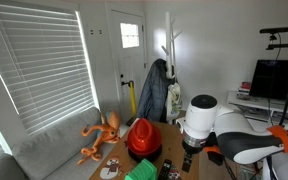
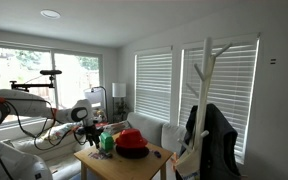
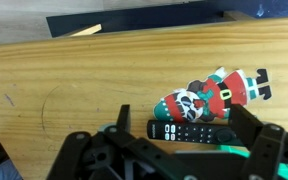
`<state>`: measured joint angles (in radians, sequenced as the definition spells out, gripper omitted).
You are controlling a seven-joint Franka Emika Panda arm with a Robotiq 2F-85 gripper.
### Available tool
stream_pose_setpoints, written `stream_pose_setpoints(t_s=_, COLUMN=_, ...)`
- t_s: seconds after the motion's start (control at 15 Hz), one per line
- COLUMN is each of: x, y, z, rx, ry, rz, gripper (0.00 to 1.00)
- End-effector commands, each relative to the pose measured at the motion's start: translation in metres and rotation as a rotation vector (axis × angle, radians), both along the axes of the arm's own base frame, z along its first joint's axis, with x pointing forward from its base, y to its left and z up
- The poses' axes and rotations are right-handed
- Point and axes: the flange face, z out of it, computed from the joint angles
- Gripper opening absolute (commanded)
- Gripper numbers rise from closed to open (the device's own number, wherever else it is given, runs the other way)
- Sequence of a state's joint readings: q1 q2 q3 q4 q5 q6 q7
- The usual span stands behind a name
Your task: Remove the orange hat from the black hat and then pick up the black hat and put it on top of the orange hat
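The orange hat (image 1: 141, 132) sits on top of the black hat (image 1: 144, 152), whose brim shows under it, on the wooden table (image 1: 171, 135). Both also show in an exterior view: the orange hat (image 2: 130, 138) and the black brim (image 2: 134, 152). My gripper (image 1: 189, 158) hangs above the table to the side of the hats, apart from them; it also shows in an exterior view (image 2: 92, 133). In the wrist view the gripper (image 3: 186, 140) is open and empty, and the hats are out of view.
A black remote (image 3: 189, 131) and a Christmas-patterned panda toy (image 3: 214, 93) lie on the table below the jaws. A green item (image 1: 142, 170) lies near the hats. An orange octopus plush (image 1: 102, 135) rests on the couch. A coat rack with jackets (image 1: 159, 90) stands behind the table.
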<state>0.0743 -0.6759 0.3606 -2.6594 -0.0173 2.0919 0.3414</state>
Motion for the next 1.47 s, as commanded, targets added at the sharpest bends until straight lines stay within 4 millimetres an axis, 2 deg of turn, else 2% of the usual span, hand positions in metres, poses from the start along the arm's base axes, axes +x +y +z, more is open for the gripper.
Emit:
stream_pose_setpoints(t_s=0.0, x=0.014, y=-0.022, z=0.018, rx=0.002, ry=-0.089, rz=-0.047, gripper=1.0)
stream_pose_setpoints(t_s=0.07, x=0.006, y=-0.009, z=0.006, rx=0.003, ry=-0.021, rz=-0.016, gripper=1.0)
stream_pose_setpoints(t_s=0.27, x=0.014, y=-0.021, z=0.013, rx=0.015, ry=-0.059, rz=-0.038, gripper=1.0)
stream_pose_setpoints(t_s=0.6, x=0.013, y=-0.019, z=0.016, rx=-0.027, ry=-0.047, rz=-0.023, gripper=1.0)
stream_pose_setpoints(t_s=0.73, x=0.02, y=-0.036, z=0.025, rx=-0.069, ry=-0.056, rz=-0.122, gripper=1.0)
stream_pose_setpoints(t_s=1.07, x=0.048, y=-0.079, z=0.063, rx=-0.151, ry=-0.123, rz=-0.344, gripper=1.0)
stream_pose_setpoints(t_s=1.27, x=0.07, y=-0.091, z=0.077, rx=-0.142, ry=-0.161, rz=-0.399, gripper=1.0)
stream_pose_setpoints(t_s=1.4, x=0.086, y=-0.095, z=0.078, rx=-0.134, ry=-0.19, rz=-0.445, gripper=1.0)
